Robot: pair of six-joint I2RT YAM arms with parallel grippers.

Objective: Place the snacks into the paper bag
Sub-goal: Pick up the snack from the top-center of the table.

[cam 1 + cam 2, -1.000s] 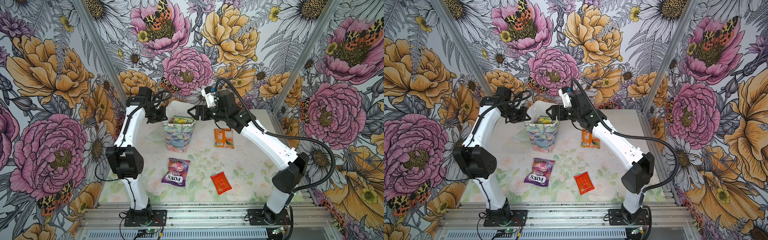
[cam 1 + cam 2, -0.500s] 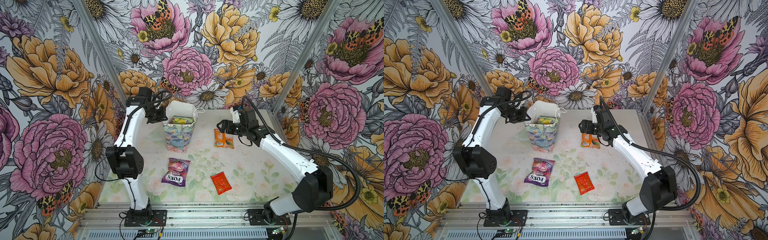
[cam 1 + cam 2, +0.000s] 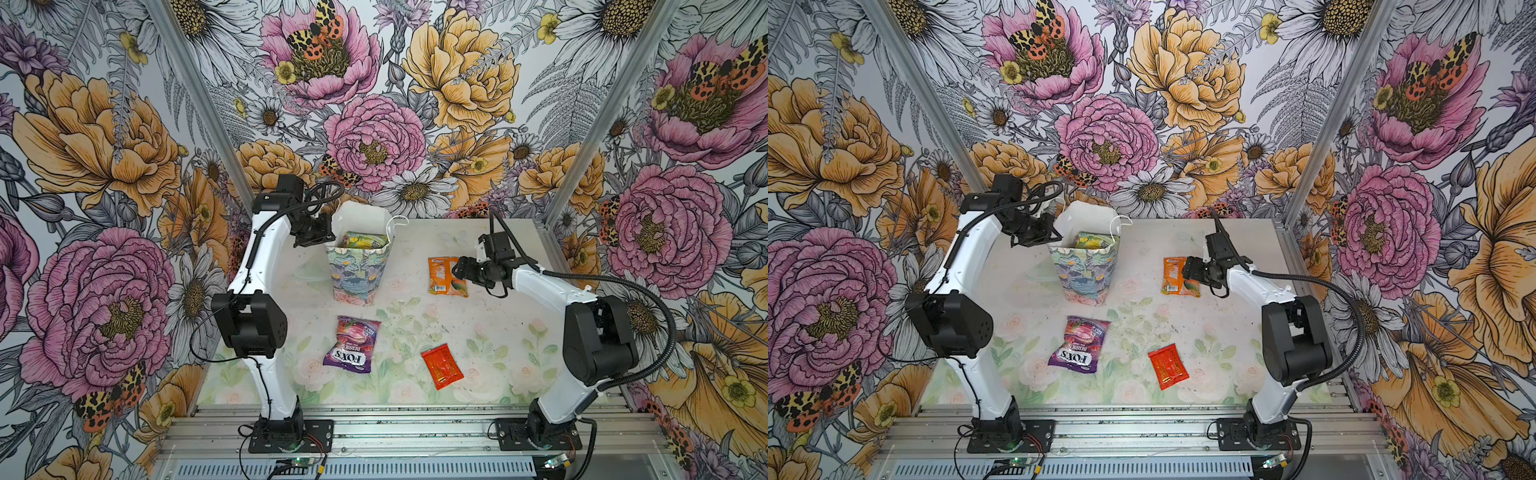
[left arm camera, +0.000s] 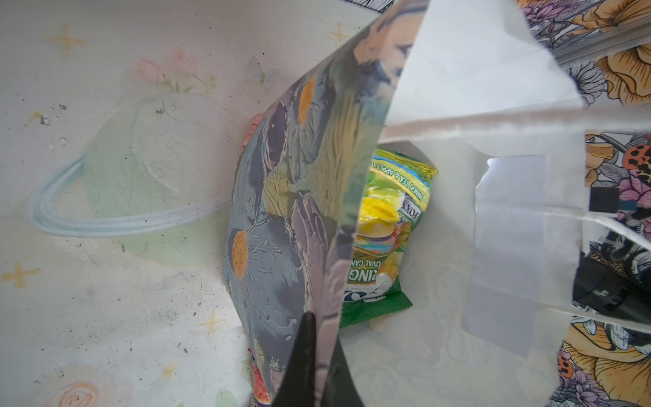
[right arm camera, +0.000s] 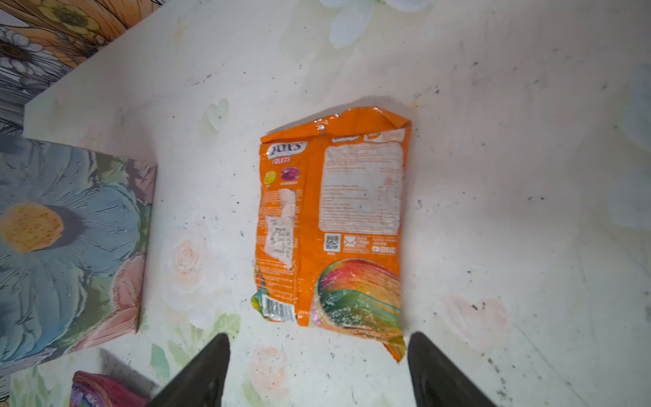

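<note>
The flower-print paper bag (image 3: 359,270) stands upright at the back of the table. My left gripper (image 4: 317,356) is shut on the bag's side wall at the rim and holds the mouth open. A green-yellow FOX'S packet (image 4: 384,225) lies inside the bag. An orange FOX'S packet (image 5: 334,225) lies flat to the right of the bag. My right gripper (image 5: 317,370) hovers open at the packet's near edge, one finger on each side, apart from it. A purple FOX'S packet (image 3: 353,345) and a small red packet (image 3: 441,365) lie on the table nearer the front.
Patterned walls close in the table (image 3: 519,332) at the back and on both sides. The bag's white cord handle (image 3: 395,224) sticks up at its right rim. The two arm bases stand on the front rail (image 3: 415,424).
My right arm has pulled away from over the bag's mouth, swung right and come down over the orange packet, its jaws narrowing a little. The left arm and bag have stayed put.
</note>
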